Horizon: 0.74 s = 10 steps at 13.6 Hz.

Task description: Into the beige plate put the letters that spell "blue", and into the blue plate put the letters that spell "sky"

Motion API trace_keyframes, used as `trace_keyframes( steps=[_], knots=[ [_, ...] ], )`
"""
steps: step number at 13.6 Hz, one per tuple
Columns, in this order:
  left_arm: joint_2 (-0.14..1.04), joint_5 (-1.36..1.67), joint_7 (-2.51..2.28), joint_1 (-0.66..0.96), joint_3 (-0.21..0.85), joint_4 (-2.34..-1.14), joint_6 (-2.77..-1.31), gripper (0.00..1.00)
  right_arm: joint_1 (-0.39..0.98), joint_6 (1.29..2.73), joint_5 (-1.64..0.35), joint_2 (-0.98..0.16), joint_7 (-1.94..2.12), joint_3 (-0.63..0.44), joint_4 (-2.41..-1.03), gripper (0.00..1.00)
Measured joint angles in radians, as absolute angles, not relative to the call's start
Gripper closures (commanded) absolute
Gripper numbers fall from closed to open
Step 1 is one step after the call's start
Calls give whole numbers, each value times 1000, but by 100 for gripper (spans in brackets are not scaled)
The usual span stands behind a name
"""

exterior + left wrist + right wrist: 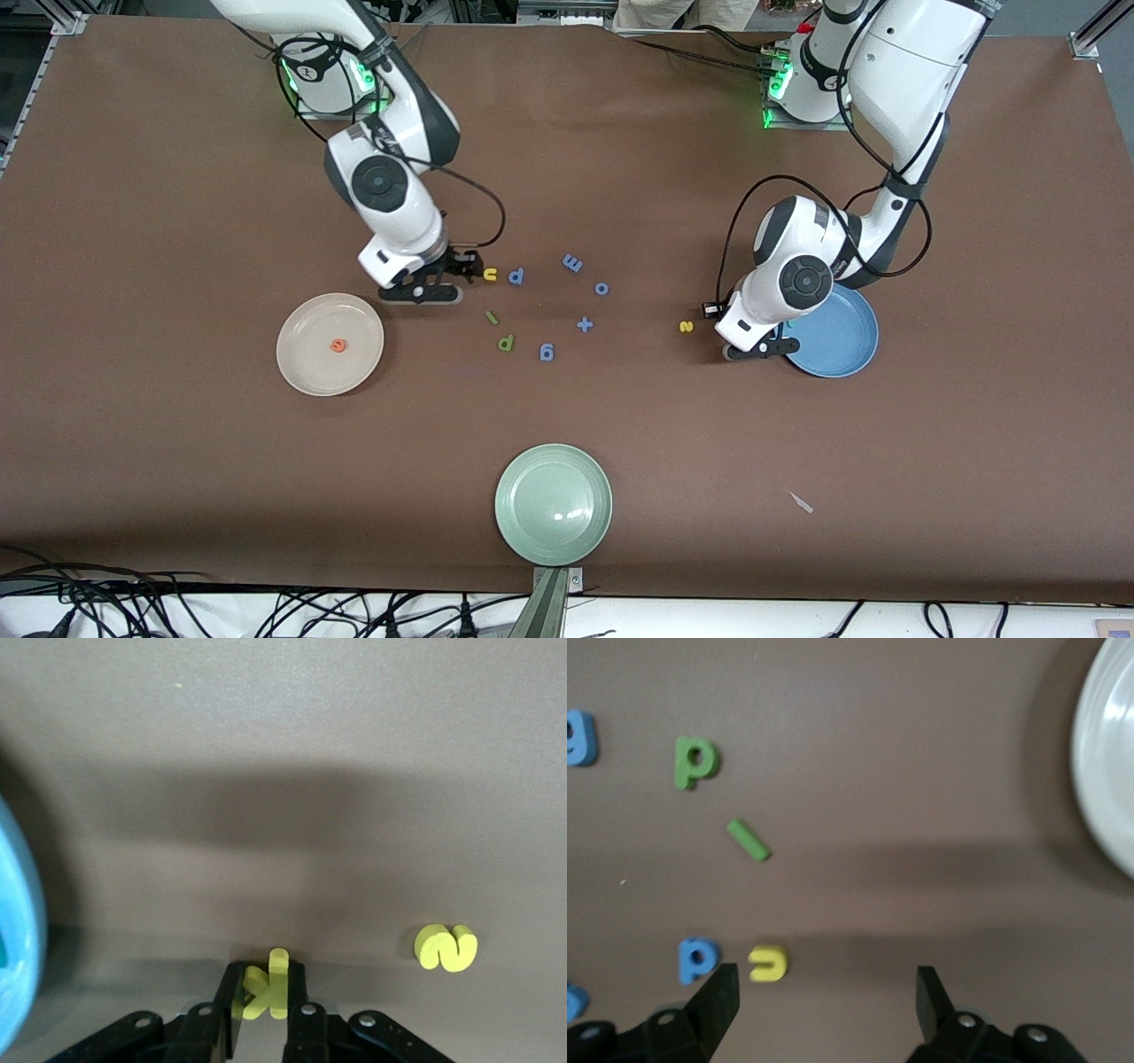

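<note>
Yellow foam "k" sits pinched upright between the left gripper fingers, down at the brown table beside the round mid-blue plate; the yellow foam "s" lies near that gripper, toward the table's middle. Right gripper hangs well above the table with jaws spread wide, the yellow foam "u" just beside one fingertip. Past it lie the thin green bar "l" and the olive-green looped "p". The orange foam "e" rests in the round cream-beige plate.

Brown table: three plates, scattered foam letters.
</note>
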<state>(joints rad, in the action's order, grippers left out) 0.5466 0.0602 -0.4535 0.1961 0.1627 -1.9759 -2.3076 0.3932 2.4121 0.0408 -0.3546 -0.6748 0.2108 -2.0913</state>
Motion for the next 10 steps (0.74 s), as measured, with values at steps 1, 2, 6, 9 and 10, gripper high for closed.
trace_keyframes(
  steps=[1, 2, 6, 9, 10],
  knots=[
    [536, 57, -453, 192, 159, -1958, -2254, 92, 394, 2439, 41, -355, -716, 231, -2114, 11],
    [523, 42, -451, 188, 156, -1928, -2182, 92, 395, 2477, 41, -356, -750, 246, -2143, 11],
    [488, -122, -437, 163, 150, -1797, -1931, 90, 455, 2612, 48, -364, -845, 268, -2242, 11],
    [496, -155, -347, 115, 146, -1796, -1909, 1, 464, 2639, 68, -379, -854, 262, -2247, 11],
    [499, -155, -320, 98, 145, -1800, -1908, 0, 462, 2648, 93, -386, -854, 251, -2247, 11]
  ],
)
